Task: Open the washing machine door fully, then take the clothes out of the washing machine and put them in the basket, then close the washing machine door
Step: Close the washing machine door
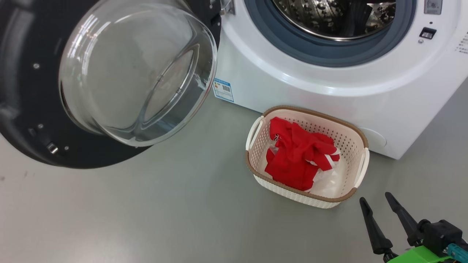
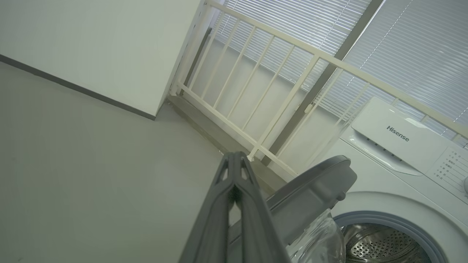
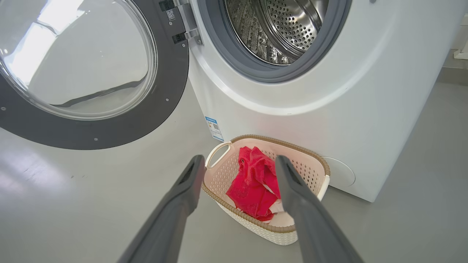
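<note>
A: Status on the laundry run?

B: Two of three steps done, going by the layout. Washing machine door [image 1: 22, 109] wide open, left of the washing machine [image 1: 329, 91], glass bowl bulging outward. Clothes [image 1: 296, 157] in the basket [image 1: 310, 199] as one red bundle with white trim. Nothing red in the visible part of the drum [image 3: 278, 29]; can't see the rest of it.

A: Basket location?

B: On the floor [image 1: 146, 219], just in front of the machine's lower front, below the opening. Near the cabinet; can't tell whether touching.

A: Grippers?

B: Right gripper [image 1: 375, 197]: fingers spread, empty, low and just beside the basket's near corner, aimed at it per the right wrist view. Left gripper [image 2: 234, 157]: fingertips pressed together, nothing between them, up beside the door's top edge, pointing toward the railing [image 2: 278, 84]. Contact with the door not confirmable.

A: Remaining?

B: Only closing the door. Probably a push on the black rim, likely from the left arm as the nearer one. Worth checking the swing arc first: basket looks low and off to the hinge's right, so likely clear, but no guarantee.

A: Surface and room?

B: Smooth matte grey floor, faint scuffs at the far left. White wall [image 2: 91, 47] with a dark base strip, cream railing, slatted blinds [image 2: 402, 47] behind the machine. Hisense lettering on the top panel, blue label [image 1: 223, 89] at the lower front corner.
</note>
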Tool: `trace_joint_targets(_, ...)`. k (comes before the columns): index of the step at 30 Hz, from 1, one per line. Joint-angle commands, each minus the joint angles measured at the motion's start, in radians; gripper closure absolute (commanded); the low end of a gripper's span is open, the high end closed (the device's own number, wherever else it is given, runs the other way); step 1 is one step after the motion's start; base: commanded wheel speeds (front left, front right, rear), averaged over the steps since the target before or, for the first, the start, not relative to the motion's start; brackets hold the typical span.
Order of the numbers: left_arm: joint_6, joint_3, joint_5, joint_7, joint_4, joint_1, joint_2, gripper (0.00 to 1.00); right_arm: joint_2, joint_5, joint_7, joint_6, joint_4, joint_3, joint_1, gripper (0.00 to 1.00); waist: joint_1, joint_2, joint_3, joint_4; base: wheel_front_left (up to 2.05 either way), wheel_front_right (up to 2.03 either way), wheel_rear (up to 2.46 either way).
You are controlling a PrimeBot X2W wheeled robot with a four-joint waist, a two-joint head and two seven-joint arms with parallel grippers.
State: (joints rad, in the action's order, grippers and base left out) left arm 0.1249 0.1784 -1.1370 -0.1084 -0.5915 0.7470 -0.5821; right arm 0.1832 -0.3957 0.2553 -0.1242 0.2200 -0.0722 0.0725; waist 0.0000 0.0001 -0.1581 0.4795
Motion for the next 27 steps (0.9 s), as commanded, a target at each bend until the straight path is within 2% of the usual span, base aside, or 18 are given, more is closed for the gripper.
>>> trace_joint_targets(1, 0.006, 0.019, -0.018, -0.024, -0.001, 0.035, -0.083, 1.00, 0.019, 0.015, 0.006, -0.007, -0.027, -0.017, -0.033, 0.00, 0.0000, -0.0001, -0.019, -0.008, 0.00, 0.00, 0.00)
trace_joint_targets(8, 0.006, -0.044, -0.127, -0.157, -0.103, 0.084, -0.113, 1.00, 0.039, 0.021, 0.006, -0.007, -0.034, -0.015, -0.047, 0.00, 0.0000, -0.0001, -0.071, -0.021, 0.00, 0.00, 0.00)
trace_joint_targets(16, 0.006, -0.068, -0.197, -0.225, -0.167, 0.104, -0.118, 1.00, 0.062, 0.026, 0.006, -0.007, -0.046, -0.014, -0.077, 0.00, 0.0000, -0.0001, -0.134, -0.035, 0.00, 0.00, 0.00)
trace_joint_targets(23, 0.006, -0.088, -0.237, -0.264, -0.168, 0.077, -0.119, 1.00, 0.063, 0.027, 0.006, -0.007, -0.047, -0.008, -0.083, 0.00, 0.0000, -0.0001, -0.146, -0.039, 0.00, 0.00, 0.00)
trace_joint_targets(27, 0.006, -0.106, -0.258, -0.294, -0.124, 0.054, -0.114, 1.00, 0.057, 0.028, 0.006, -0.007, -0.042, -0.006, -0.084, 0.00, 0.0000, -0.0001, -0.137, -0.036, 0.00, 0.00, 0.00)
